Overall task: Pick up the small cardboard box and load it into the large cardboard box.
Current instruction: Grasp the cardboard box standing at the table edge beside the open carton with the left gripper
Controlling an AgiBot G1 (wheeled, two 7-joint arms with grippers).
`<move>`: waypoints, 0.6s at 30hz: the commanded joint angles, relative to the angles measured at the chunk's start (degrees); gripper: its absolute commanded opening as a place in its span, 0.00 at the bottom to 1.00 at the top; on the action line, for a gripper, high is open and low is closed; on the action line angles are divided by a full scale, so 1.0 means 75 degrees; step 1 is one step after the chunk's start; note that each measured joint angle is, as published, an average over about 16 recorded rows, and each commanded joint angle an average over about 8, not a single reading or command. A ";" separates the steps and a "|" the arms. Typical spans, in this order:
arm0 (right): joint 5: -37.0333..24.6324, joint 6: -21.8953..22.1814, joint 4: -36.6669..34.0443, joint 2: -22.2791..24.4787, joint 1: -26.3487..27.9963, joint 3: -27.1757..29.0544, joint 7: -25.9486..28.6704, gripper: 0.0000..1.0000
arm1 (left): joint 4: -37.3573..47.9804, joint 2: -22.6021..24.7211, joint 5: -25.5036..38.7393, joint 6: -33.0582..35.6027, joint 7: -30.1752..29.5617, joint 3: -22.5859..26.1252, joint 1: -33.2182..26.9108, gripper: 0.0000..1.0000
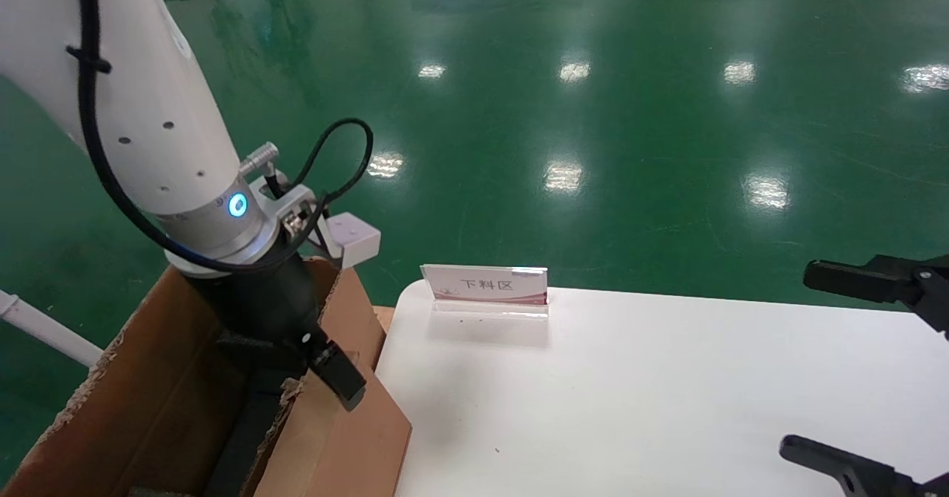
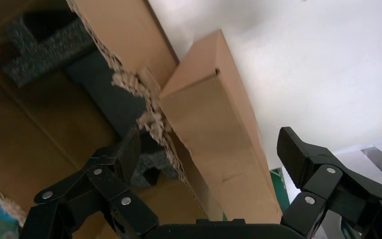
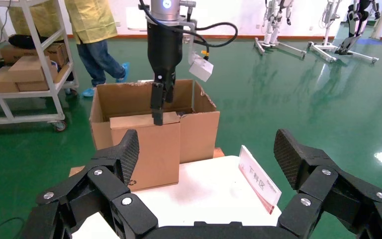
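The small cardboard box (image 1: 348,445) is a smooth brown carton. It stands at the white table's left edge against the large cardboard box (image 1: 148,378). In the right wrist view the small box (image 3: 144,149) shows a recycling symbol low on one face. The large box (image 3: 199,129) has torn edges and black foam (image 2: 40,55) inside. My left gripper (image 1: 326,367) hangs open over the small box's top (image 2: 219,139). One finger (image 2: 124,154) is on the large box's side and the other (image 2: 293,149) is on the table's side; neither touches. My right gripper (image 1: 845,371) is open and empty at the table's right.
A clear sign stand with red-and-white card (image 1: 485,285) stands at the far edge of the white table (image 1: 667,393). Green floor lies beyond. In the right wrist view a wheeled shelf with cartons (image 3: 25,64) and a person in yellow (image 3: 92,30) stand behind the large box.
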 commanded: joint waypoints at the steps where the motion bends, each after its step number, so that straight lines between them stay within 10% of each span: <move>1: 0.0000 0.0000 0.0000 0.0000 0.0000 0.0000 0.0000 1.00 | -0.0005 0.0050 -0.0092 0.0005 -0.0136 0.0179 -0.0038 1.00; 18: 0.0000 0.0000 0.0000 0.0000 0.0000 0.0000 0.0000 1.00 | 0.0156 -0.0075 -0.0677 0.0013 -0.0292 0.0809 0.0244 1.00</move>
